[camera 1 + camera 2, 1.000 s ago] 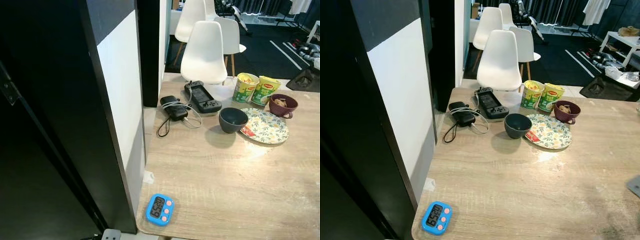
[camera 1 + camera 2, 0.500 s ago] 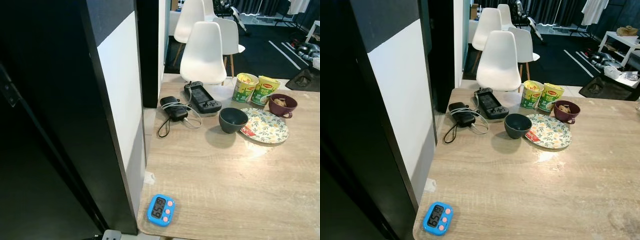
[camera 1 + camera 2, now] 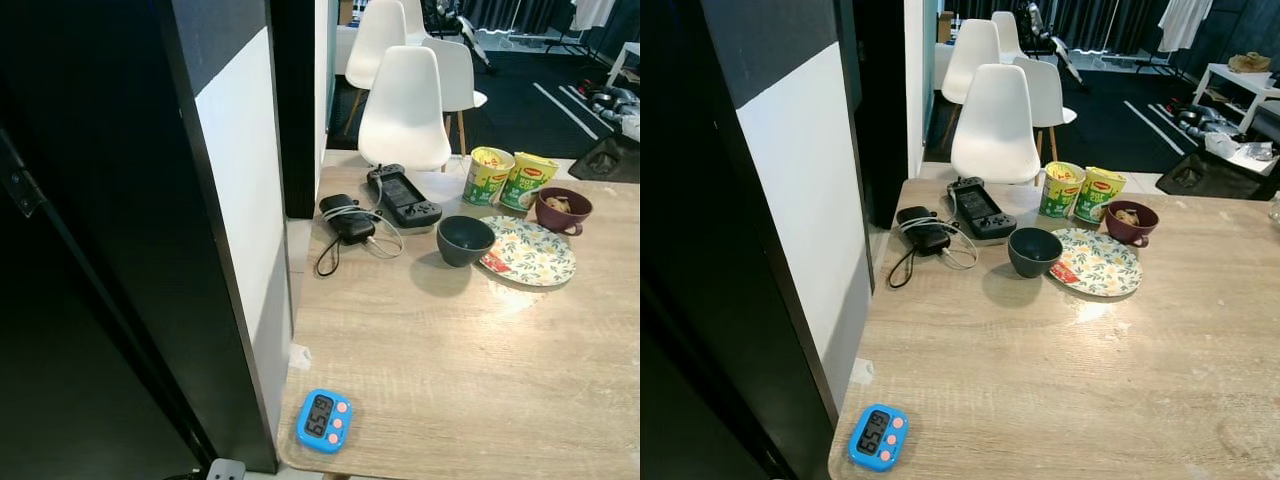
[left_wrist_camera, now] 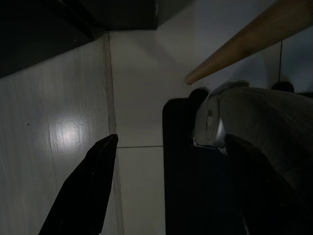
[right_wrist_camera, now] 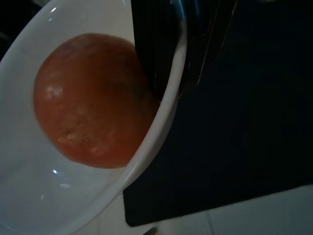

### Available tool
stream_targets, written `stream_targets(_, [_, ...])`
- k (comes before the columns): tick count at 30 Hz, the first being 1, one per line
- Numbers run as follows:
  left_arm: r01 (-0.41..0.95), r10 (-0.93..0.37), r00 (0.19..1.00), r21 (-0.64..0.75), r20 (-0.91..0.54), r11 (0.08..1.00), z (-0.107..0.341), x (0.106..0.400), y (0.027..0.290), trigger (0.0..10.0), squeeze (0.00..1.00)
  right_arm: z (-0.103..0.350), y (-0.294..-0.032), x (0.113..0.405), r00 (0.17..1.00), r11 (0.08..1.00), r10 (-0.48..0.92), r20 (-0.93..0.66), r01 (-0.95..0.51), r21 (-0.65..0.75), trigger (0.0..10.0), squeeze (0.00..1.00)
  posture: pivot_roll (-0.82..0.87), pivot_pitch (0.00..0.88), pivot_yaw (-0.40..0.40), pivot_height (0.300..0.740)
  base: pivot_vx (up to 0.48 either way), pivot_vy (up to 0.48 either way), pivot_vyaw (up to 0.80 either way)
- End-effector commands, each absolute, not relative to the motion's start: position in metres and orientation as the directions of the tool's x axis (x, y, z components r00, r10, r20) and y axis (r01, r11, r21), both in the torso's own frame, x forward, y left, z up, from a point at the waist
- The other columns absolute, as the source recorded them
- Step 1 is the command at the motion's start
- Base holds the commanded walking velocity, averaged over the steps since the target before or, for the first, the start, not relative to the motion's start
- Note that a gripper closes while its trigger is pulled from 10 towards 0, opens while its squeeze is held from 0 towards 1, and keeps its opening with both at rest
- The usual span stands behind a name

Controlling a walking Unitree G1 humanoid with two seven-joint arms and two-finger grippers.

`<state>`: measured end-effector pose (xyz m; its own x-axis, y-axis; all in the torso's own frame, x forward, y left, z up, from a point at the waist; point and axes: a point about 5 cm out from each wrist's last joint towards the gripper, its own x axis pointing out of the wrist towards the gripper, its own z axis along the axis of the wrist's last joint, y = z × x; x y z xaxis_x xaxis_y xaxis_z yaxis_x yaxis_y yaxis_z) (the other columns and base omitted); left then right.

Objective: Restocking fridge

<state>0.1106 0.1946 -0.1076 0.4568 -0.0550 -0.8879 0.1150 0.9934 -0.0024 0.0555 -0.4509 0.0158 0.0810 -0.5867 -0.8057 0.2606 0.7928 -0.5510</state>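
Note:
My right gripper (image 5: 177, 58) is shut on the rim of a white bowl (image 5: 73, 196), seen close in the right wrist view. A round orange-red fruit (image 5: 90, 103) lies in that bowl. In the left wrist view my left gripper (image 4: 170, 141) hangs open over pale floor, with nothing between its black fingers (image 4: 90, 186). The tall black fridge (image 3: 110, 230) with a white side panel (image 3: 245, 190) stands at the left in the eye views, its interior dark.
A wooden table (image 3: 1060, 370) stands right of the fridge. On it are a blue timer (image 3: 878, 437), dark bowl (image 3: 1034, 251), floral plate (image 3: 1098, 262), two noodle cups (image 3: 1080, 192), maroon mug (image 3: 1133, 222), game controller (image 3: 980, 209) and cabled power bank (image 3: 925, 233). White chairs (image 3: 990, 125) stand beyond.
The head camera has drifted slightly, so the table scene sits a little differently in the picture. Nothing on the table has moved.

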Motion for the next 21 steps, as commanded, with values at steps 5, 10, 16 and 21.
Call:
stream_targets(5, [0.157, -0.089, 0.422, -0.023, -0.902, 0.987, -0.11, 0.104, 0.189, 10.0, 0.0, -0.003, -0.436, 0.051, 0.1, 0.788, -0.586, -0.804, 0.301, -0.537, 0.0, 0.0, 0.02, 0.0, -0.061, 0.74, 0.0, 0.0, 0.0])
stream_targets(10, [0.165, -0.086, 0.425, -0.017, -0.901, 0.986, -0.11, 0.106, 0.191, 10.0, 0.0, -0.03, -0.407, 0.045, 0.094, 0.828, -0.519, -0.85, 0.303, -0.472, 0.0, 0.0, 0.02, 0.0, -0.058, 0.74, 0.0, 0.0, 0.0])
stream_targets(16, [0.171, -0.089, 0.428, -0.016, -0.899, 0.985, -0.109, 0.108, 0.191, 10.0, 0.0, -0.05, -0.382, 0.047, 0.117, 0.838, -0.498, -0.859, 0.32, -0.442, 3.5, 0.0, 0.02, 0.0, -0.052, 0.74, 0.0, 0.0, 0.0])
stream_targets(21, [0.182, -0.094, 0.428, -0.016, -0.899, 0.983, -0.109, 0.109, 0.19, 10.0, 0.0, -0.07, -0.349, 0.054, 0.16, 0.877, -0.448, -0.88, 0.272, -0.397, 10.0, 0.0, 0.02, 0.0, -0.049, 0.74, 0.0, 0.0, 0.0])
